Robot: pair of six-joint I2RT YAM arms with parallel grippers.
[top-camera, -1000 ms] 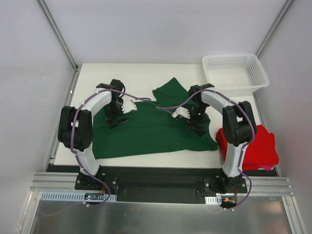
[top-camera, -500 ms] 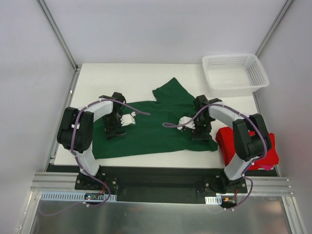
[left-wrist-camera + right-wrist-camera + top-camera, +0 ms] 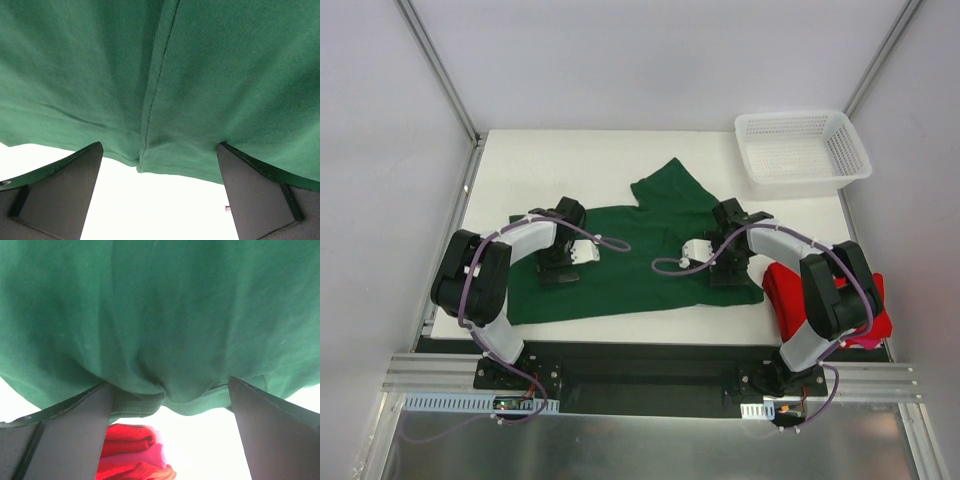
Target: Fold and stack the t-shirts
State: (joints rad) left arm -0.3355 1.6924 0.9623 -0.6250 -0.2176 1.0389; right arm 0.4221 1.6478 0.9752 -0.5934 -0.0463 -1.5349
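1. The dark green soft-cloth short-sleeved t-shirt (image 3: 640, 262) lies spread out mid-desk. Its long axis runs left-right, and one flap points toward the far side.
2. The left gripper (image 3: 582, 252) sits low over the shirt's left half and the right gripper (image 3: 698, 250) low over its right half. They are roughly level with each other and well apart along that long axis.
3. Both grippers are released, with fingers splayed wide and nothing held.
4. In the left wrist view a seam (image 3: 155, 90) runs down to a cloth edge about midway between the fingers (image 3: 60, 190), with bare white desk (image 3: 165, 210) beside that edge. You can't tell from here which edge of the shirt it is.
5. In the right wrist view a bunched hem sags between the fingers (image 3: 260, 425) — cloth sits right at the gripper's mouth.
6. The bright red folded cloth t-shirt (image 3: 782, 290) sits at the near right of the desk, partly under the right arm and just beside the green shirt's right end. The right arm is much the nearer one.
7. My read is that the next move is a paired pinch, each arm taking its own side. Keep the two grips level, or the fold line will skew off the long axis.
8. The white plastic mesh basket (image 3: 803, 150) is at the far right corner, well apart — ignore it.
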